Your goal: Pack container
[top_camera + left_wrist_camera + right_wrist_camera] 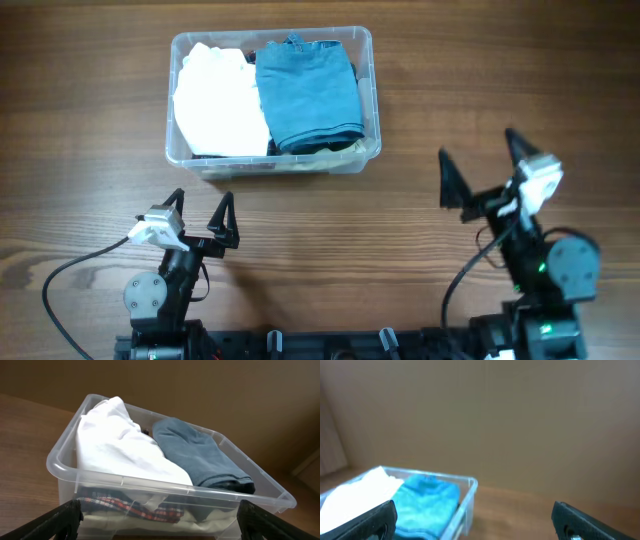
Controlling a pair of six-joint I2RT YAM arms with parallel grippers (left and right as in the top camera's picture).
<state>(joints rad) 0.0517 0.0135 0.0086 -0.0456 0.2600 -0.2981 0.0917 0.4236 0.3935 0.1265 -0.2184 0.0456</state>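
Note:
The clear container (270,36) stands at the back left of the wooden table, filled with folded clothes: a white garment (218,105) on the left and a blue one (308,92) on the right. Through the front wall of the container (165,486), the left wrist view shows a plaid cloth (135,506) under the white garment (120,445) and the blue one (200,455). My left gripper (203,200) is open and empty just in front of the container. My right gripper (478,146) is open and empty to its right, apart from it. The right wrist view catches the container's corner (468,491).
Bare wooden table lies between and around both arms. Cables trail from each gripper toward the front edge. A plain wall rises behind the table.

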